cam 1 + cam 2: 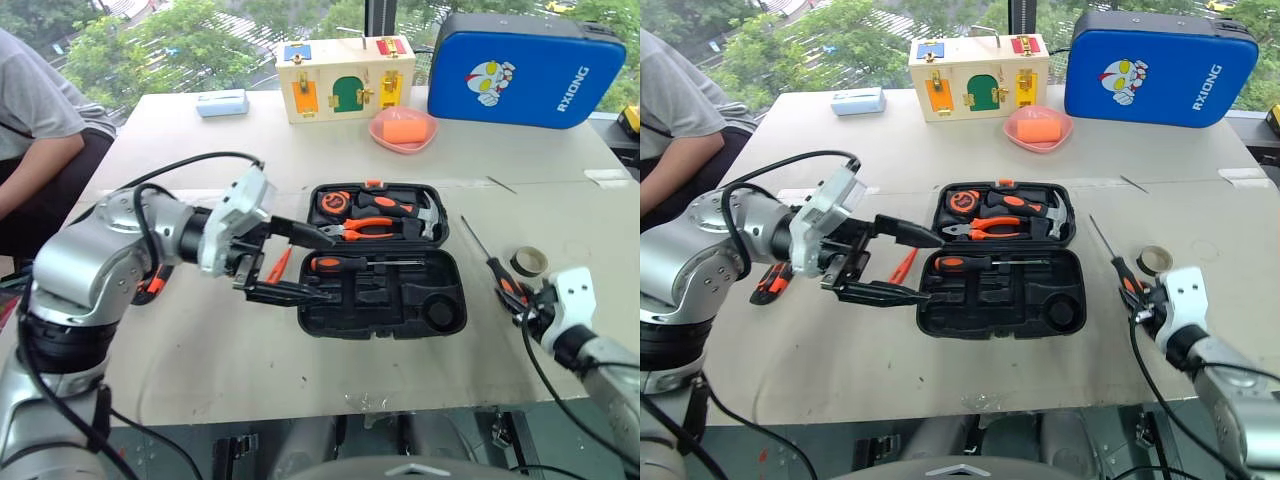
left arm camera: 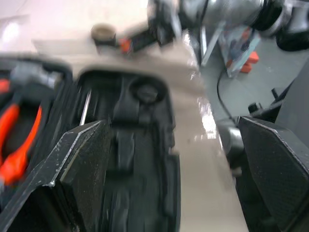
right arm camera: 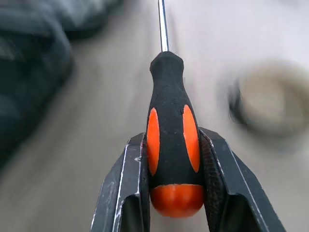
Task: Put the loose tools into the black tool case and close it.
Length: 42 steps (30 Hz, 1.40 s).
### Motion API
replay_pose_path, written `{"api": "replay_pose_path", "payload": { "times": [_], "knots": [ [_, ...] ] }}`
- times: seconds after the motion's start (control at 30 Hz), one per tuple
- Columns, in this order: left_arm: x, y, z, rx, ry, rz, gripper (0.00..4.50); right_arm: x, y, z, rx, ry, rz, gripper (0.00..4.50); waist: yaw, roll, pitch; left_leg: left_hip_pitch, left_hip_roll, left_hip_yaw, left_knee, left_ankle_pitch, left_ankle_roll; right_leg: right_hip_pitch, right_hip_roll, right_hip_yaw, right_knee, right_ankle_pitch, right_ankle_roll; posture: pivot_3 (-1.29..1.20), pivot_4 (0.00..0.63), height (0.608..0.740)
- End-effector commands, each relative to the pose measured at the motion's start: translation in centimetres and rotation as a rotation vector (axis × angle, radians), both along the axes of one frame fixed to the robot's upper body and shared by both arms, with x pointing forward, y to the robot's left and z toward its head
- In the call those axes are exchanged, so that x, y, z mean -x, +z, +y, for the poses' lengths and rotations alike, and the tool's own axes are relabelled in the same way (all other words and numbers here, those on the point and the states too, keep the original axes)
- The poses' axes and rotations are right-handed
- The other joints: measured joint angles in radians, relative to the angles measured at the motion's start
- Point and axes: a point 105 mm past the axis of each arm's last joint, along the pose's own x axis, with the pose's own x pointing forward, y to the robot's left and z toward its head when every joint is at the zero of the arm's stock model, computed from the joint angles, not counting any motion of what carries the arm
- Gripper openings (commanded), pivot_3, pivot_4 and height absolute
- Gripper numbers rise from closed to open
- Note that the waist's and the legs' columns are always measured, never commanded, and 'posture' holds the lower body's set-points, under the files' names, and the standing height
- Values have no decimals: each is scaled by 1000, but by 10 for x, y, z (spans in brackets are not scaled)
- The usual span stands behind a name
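Gripping the loose screwdriver [image 3: 172,125] by the fat end of its handle, my right gripper [image 3: 174,186] has both fingers pressed on the orange-and-black grip, so the shaft runs forward along the table [image 1: 240,350] and I can carry it lengthwise to a recess. It lies right of the black tool case [image 1: 385,290], which sits open and flat with one screwdriver [image 1: 350,264] already bedded in its near half. The tape roll [image 1: 529,262] waits just beyond the held tool. My left gripper [image 1: 300,262] hovers wide open at the case's left edge with nothing in it, above the slim orange tester pen [image 1: 278,266], likely positioned to take that next.
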Motion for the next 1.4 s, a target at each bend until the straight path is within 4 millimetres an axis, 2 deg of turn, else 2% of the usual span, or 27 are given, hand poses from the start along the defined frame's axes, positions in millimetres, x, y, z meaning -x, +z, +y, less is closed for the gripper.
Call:
{"api": "replay_pose_path", "payload": {
  "times": [0.03, 0.13, 0.2, 0.3, 0.37, 0.5, 0.67, 0.87, 0.9, 0.97, 1.1, 1.17, 1.23, 1.3, 1.33, 1.37, 1.4],
  "knots": [
    [8, 8, 7, -5, 10, -45, 4500, -2, 51, 40, 98, 402, -132, 493, 1, 1, 1, 0, 1, 1, 0, 0, 0, 0, 0, 1, 0, 0, 0, 0, 150, 735],
    [11, 3, 11, -22, 45, -46, 4500, -2, 54, 70, 208, 749, -90, 493, 0, 0, 1, 0, 4, 0, -1, 0, 0, 0, 1, -1, -2, 0, 0, 0, 150, 735],
    [13, 2, 11, -25, 52, -44, 4500, -6, 52, 76, 240, 831, -75, 493, 6, -3, 2, 0, 5, 0, -3, 0, 0, 0, 1, -2, -4, 0, 0, 0, 150, 735],
    [19, -1, 10, -38, 56, -50, 4500, -11, 40, 94, 328, 990, -17, 493, 6, -4, 4, -2, 4, 0, -2, 0, 0, 0, 0, -3, -6, 0, 0, 0, 150, 735],
    [21, -2, 9, -40, 61, -58, 4500, -11, 30, 99, 383, 1058, 20, 493, 5, -4, 4, -3, 4, 1, -1, 0, 0, 0, -1, -2, -7, 0, 0, 0, 150, 735],
    [21, -1, 8, -34, 80, -73, 4500, -24, 6, 97, 473, 1022, 94, 493, 8, -4, 4, -3, 4, -1, -2, 0, -1, -1, -1, -3, -7, 0, 0, 0, 150, 735],
    [19, -2, 9, -33, 90, -81, 4500, -24, -2, 96, 511, 1052, 99, 493, 7, -4, 4, -3, 4, 0, -2, 0, -1, -2, -1, -2, -7, 0, 0, 0, 150, 735],
    [16, -2, 10, -35, 95, -95, 4500, -31, -8, 90, 525, 1009, 101, 493, 7, -4, 4, -2, 4, 0, -3, 0, -1, -2, 0, -1, -7, 0, 0, 0, 150, 735],
    [16, -2, 10, -35, 93, -97, 4500, -29, -8, 90, 523, 1018, 107, 1506, 8, -4, 4, -2, 4, 0, -3, 0, -1, -2, 0, -1, -7, 0, 0, 0, 150, 735],
    [16, -2, 10, -33, 91, -98, 4500, -24, -3, 93, 494, 1040, 98, 2245, 9, -4, 4, -2, 4, 0, -3, 0, -1, -2, -1, -1, -7, 0, 0, 0, 150, 735],
    [16, -2, 11, -32, 90, -100, 4500, -17, 20, 107, 373, 1064, 53, 4004, 7, -4, 4, -3, 4, 0, -4, 0, -1, -2, 0, -1, -7, 0, 0, 0, 150, 735],
    [15, -3, 12, -32, 91, -101, 4500, -16, 30, 116, 325, 1060, 23, 4004, 4, -4, 4, -3, 4, 0, -4, 0, -1, -2, 0, -1, -7, 0, -1, 0, 150, 735],
    [14, -4, 11, -29, 91, -103, 4500, -21, 33, 127, 279, 1021, 2, 3556, 4, -4, 4, -2, 4, 0, -4, 0, -1, -2, 0, 0, -7, 0, -1, 0, 150, 735],
    [13, -5, 10, -27, 91, -105, 4500, -25, 30, 133, 259, 996, 2, 2853, 5, -4, 4, -2, 4, 0, -4, 0, -1, -2, 0, 0, -7, 0, -1, 0, 150, 735],
    [12, -5, 10, -27, 91, -106, 4500, -25, 25, 135, 264, 992, 9, 2223, 5, -4, 4, -2, 4, 0, -4, 0, -1, -2, 0, 0, -7, 0, -1, 0, 150, 735],
    [12, -6, 10, -27, 91, -108, 4500, -24, 19, 136, 274, 992, 16, 2223, 8, -4, 4, -2, 4, 0, -4, 0, -1, -2, 0, 0, -7, 0, -1, 0, 150, 735],
    [11, -6, 10, -27, 91, -109, 4500, -24, 14, 136, 282, 990, 22, 1614, 11, -4, 4, -2, 4, 0, -4, 0, -1, -3, -1, -1, -7, 0, -1, 0, 150, 735]
  ]
}}
